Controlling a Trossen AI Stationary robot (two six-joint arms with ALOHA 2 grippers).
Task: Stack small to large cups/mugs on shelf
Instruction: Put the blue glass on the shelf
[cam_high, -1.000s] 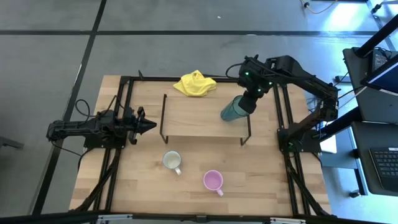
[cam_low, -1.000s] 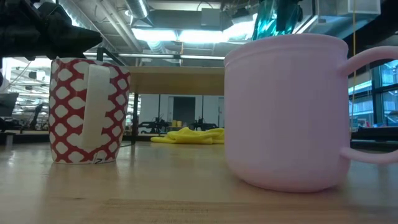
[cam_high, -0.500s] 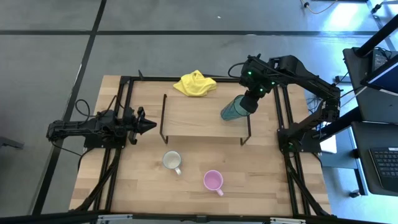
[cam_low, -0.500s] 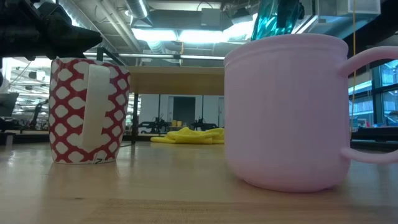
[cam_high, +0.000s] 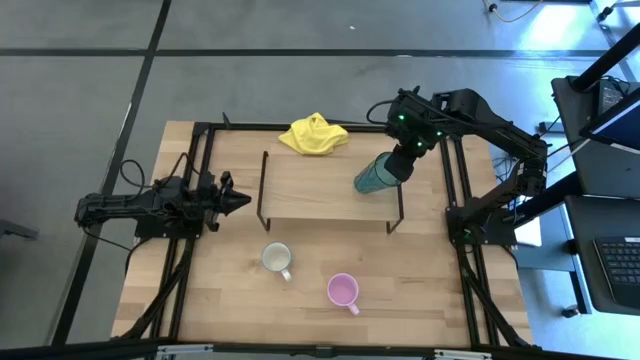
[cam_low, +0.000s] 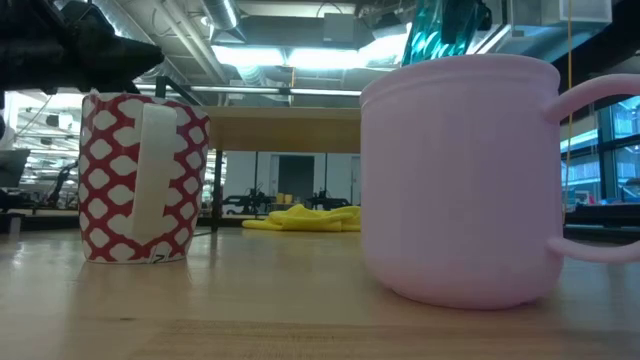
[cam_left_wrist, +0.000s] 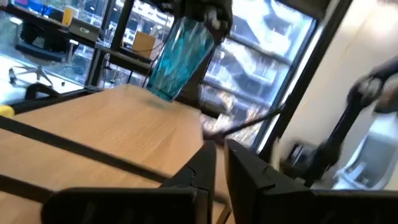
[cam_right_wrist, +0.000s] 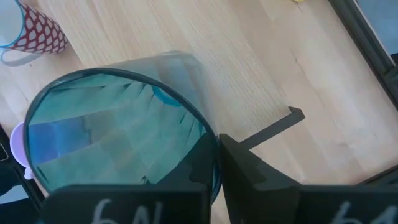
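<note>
The teal cup (cam_high: 376, 176) is held tilted by the right gripper (cam_high: 398, 165), whose fingers are closed on its rim, over the right end of the shelf (cam_high: 310, 185) at the centre right of the high view. In the left wrist view the cup's base appears to hang at, or just above, the board, and whether it touches cannot be told. The step in hand is judged to be the placing of the largest vessel at the shelf's right end. The next move would call for the cup to be brought upright and lowered until its base sits flat, clear of the shelf's right edge, before the fingers are let go. The white mug (cam_high: 277, 259) and the pink mug (cam_high: 343, 291) are seen on the tabletop (cam_high: 440, 290) in the lower centre, not yet shelved. The left gripper (cam_high: 238, 200) is starting to move at centre left, its fingers nearly together and empty.
</note>
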